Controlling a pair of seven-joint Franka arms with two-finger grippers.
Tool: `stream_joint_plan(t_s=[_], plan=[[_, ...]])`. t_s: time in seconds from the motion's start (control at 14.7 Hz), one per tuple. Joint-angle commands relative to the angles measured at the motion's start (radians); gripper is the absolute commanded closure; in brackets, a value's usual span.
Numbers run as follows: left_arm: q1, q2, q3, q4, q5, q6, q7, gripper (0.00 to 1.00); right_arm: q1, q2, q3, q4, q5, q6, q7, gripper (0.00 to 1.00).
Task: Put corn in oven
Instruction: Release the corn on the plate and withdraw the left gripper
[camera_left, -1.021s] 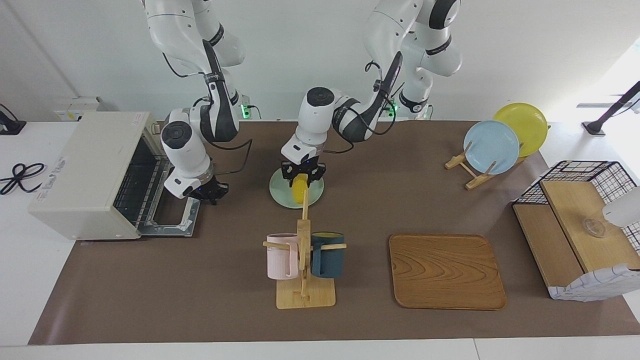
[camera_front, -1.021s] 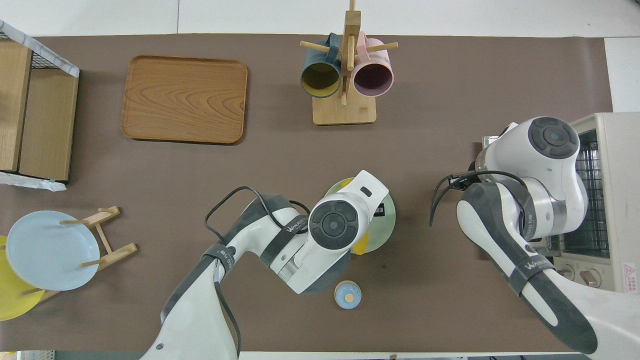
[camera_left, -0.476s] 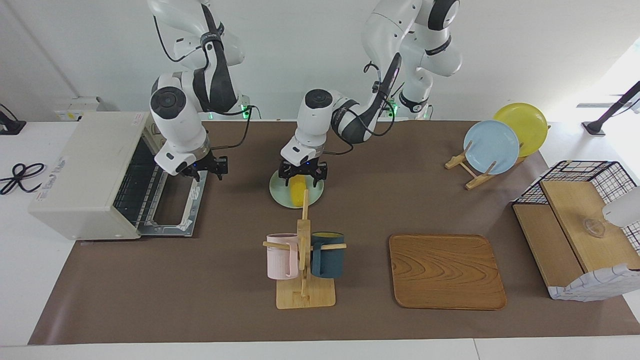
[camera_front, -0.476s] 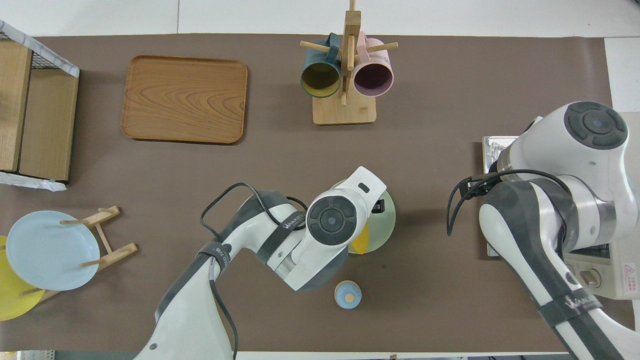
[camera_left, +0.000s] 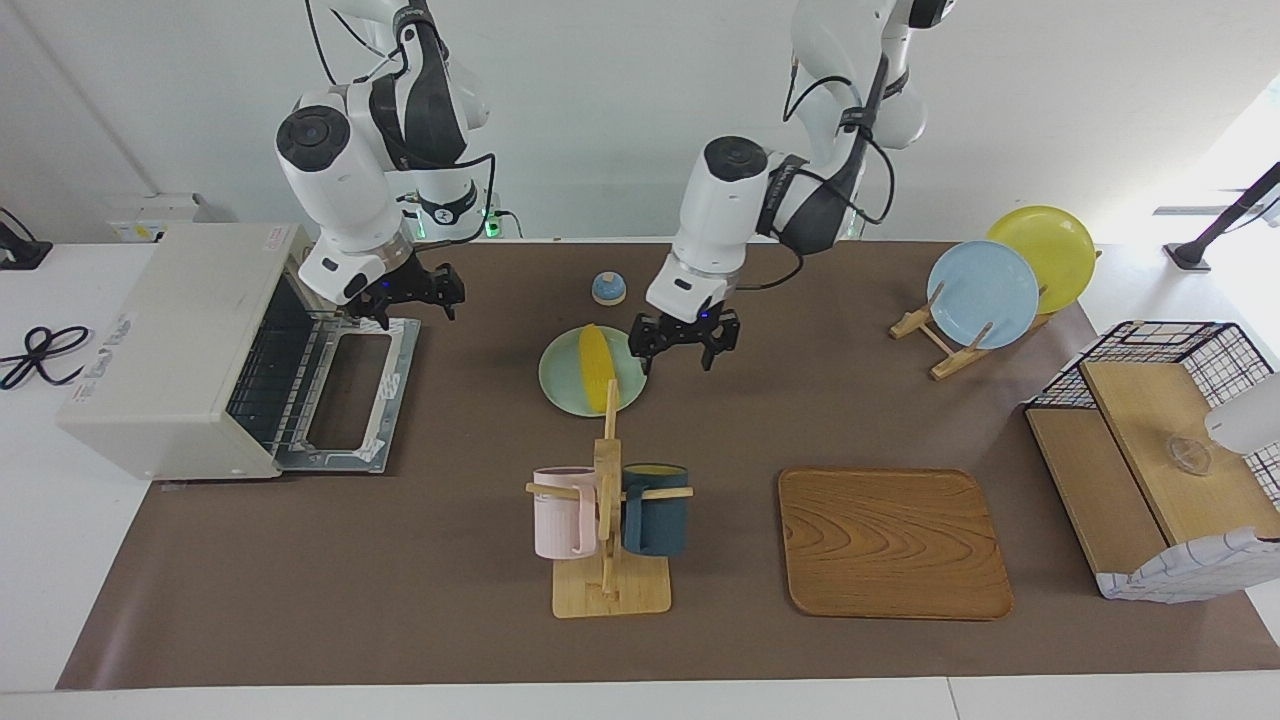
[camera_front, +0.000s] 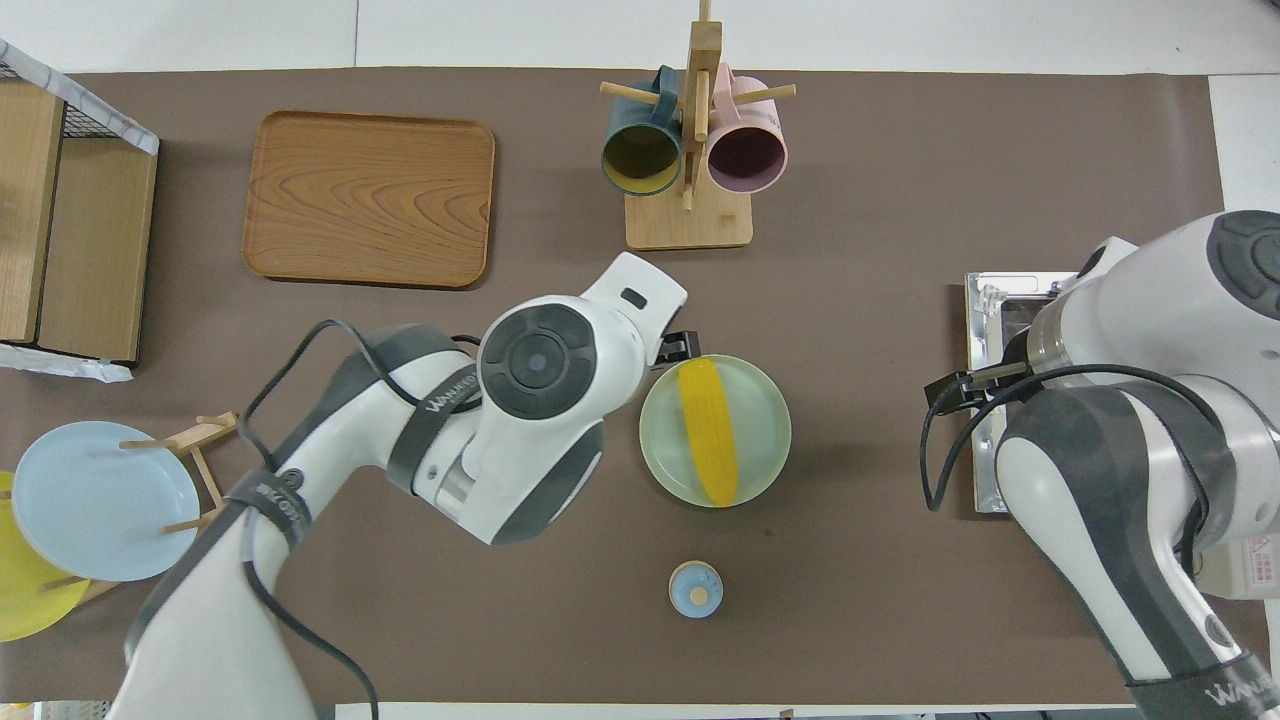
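both jaws spread wide, nothing held

The word "WANUKEN" is printed in white on a dark band of the left arm (camera_front: 440, 405), as seen in the overhead view. A similar white word is seen on the dark band of the right arm (camera_front: 1215, 693). On top of the oven (camera_left: 170, 340), a small label with red marks is seen, but it cannot be read.

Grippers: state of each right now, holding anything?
Left gripper: open, empty, raised beside the corn.
Right gripper: open, empty, over the oven door.
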Motion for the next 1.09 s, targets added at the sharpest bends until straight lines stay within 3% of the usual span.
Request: stream_joint_plan(t_s=[0.0, 0.14, 0.54, 0.88, 1.02], plan=[[0.105, -0.032, -0.009, 0.045, 0.016, -0.125, 0.109, 0.0, 0.1, 0.022, 0.017, 0.059, 0.025, -0.01, 0.143, 0.0], [0.203, -0.061, -0.008, 0.068, 0.015, -0.185, 0.209, 0.0, 0.206, 0.053, 0.016, 0.108, 0.022, -0.009, 0.254, 0.0], [0.419, -0.132, -0.008, 0.157, 0.019, -0.425, 0.548, 0.0, 0.424, 0.257, 0.017, 0.355, -0.026, -0.026, 0.536, 0.0], [0.476, -0.155, -0.008, 0.177, 0.019, -0.498, 0.61, 0.0, 0.588, 0.393, 0.017, 0.346, -0.196, 0.098, 0.68, 0.0], [0.476, -0.155, -0.009, 0.179, 0.019, -0.501, 0.59, 0.0, 0.602, 0.429, 0.017, 0.319, -0.204, 0.161, 0.719, 0.0]])
